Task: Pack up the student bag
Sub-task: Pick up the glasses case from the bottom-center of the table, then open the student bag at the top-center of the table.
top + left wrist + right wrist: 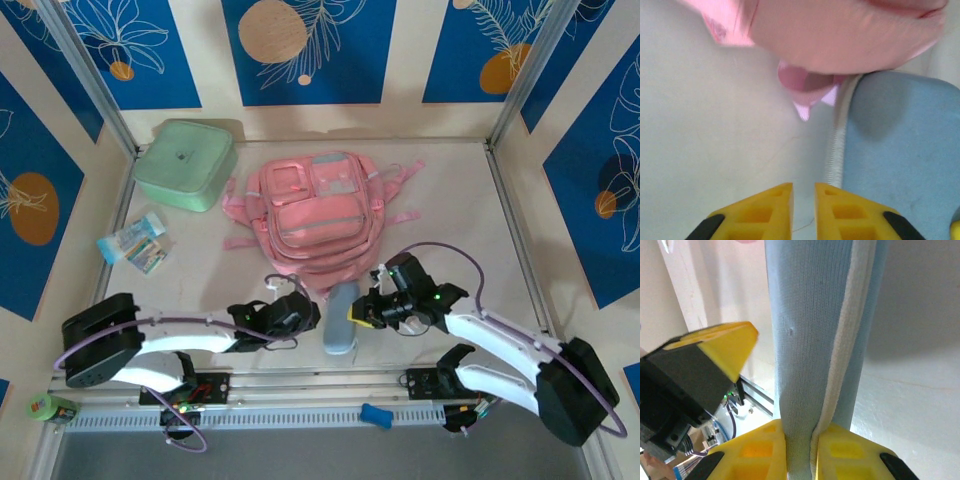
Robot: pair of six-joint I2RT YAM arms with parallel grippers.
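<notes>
The student bag [310, 212] is a pink backpack lying flat in the middle of the table, and its lower edge [840, 35] fills the top of the left wrist view. A grey-blue oval case [341, 318] lies flat just in front of the bag. My right gripper [358, 314] is shut on the case [810, 330], pinching its fabric and white zip seam between the yellow fingers [801, 429]. My left gripper [309, 311] sits just left of the case [900, 150], low over the table. Its jaws [803, 189] stand a narrow gap apart with nothing between them.
A mint-green lidded box [186, 163] stands at the back left. Small packets [135, 243] lie near the left wall. A green roll [45, 408] and a small blue item [375, 415] rest by the front rail. Metal frame posts bound the table.
</notes>
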